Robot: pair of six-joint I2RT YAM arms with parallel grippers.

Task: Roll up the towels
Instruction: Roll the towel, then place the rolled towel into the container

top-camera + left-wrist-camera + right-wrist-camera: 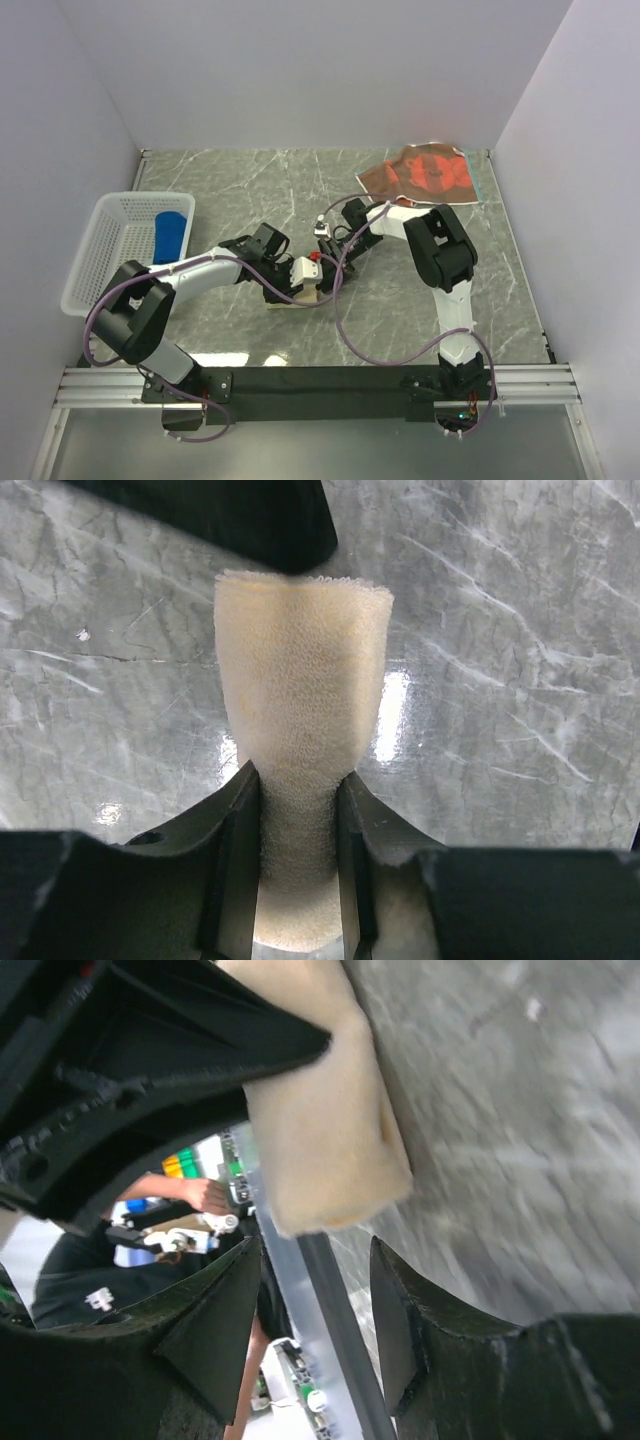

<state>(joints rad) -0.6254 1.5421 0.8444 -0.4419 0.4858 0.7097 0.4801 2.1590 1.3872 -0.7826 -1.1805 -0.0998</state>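
Your left gripper is pinched shut on the near end of the rolled cream towel. The roll's long axis runs straight out ahead of those fingers, over the marble table, so the left arm is the nearer 1. Your right gripper stands open and empty, with the roll's free end just past its fingertips and off to 1 side. Farther left, the blue towel sits in the white basket. The patterned towel lies flat in the far right corner, not yet rolled.

Both arms reach to mid-frame; the left tool pinches a towel, while the right tool gapes.
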